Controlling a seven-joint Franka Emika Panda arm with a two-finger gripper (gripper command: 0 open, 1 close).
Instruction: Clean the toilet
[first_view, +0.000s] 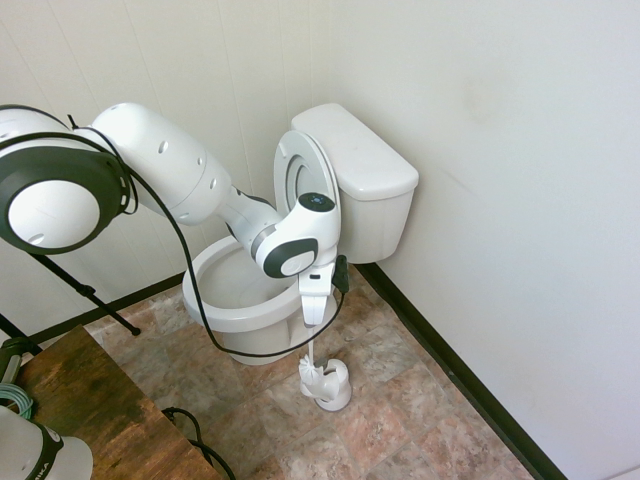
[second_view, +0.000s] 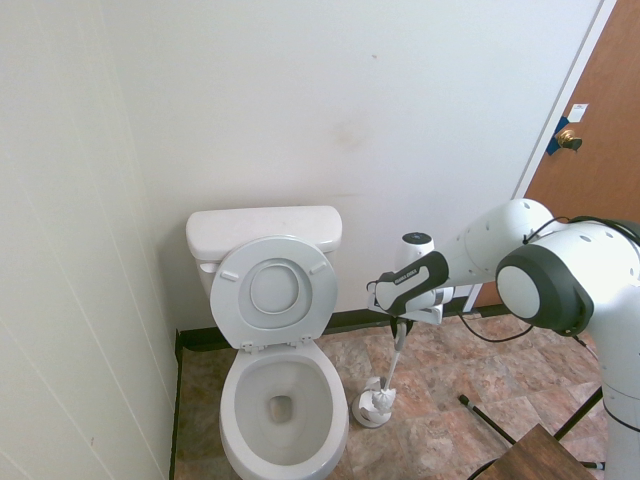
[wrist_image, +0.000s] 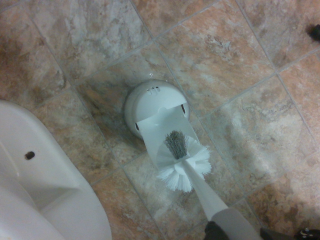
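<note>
The white toilet (first_view: 225, 300) (second_view: 285, 425) stands in the corner with its seat and cover (second_view: 272, 290) raised against the tank (first_view: 360, 165). The bowl is open. To its side, my gripper (first_view: 313, 318) (second_view: 400, 325) points down and is shut on the handle of a white toilet brush (first_view: 311, 352) (second_view: 393, 362). The bristle head (wrist_image: 182, 161) hangs just above the mouth of the small white brush holder (wrist_image: 152, 102) (first_view: 333, 385) on the floor tiles. The wrist view shows the toilet's base (wrist_image: 45, 195) close beside the holder.
A wall with a black baseboard (first_view: 450, 365) runs close past the holder. A wooden surface (first_view: 95, 410) lies near the arm's base. A brown door (second_view: 600, 130) is at the far side. Stone-look floor tiles (wrist_image: 240, 75) surround the toilet.
</note>
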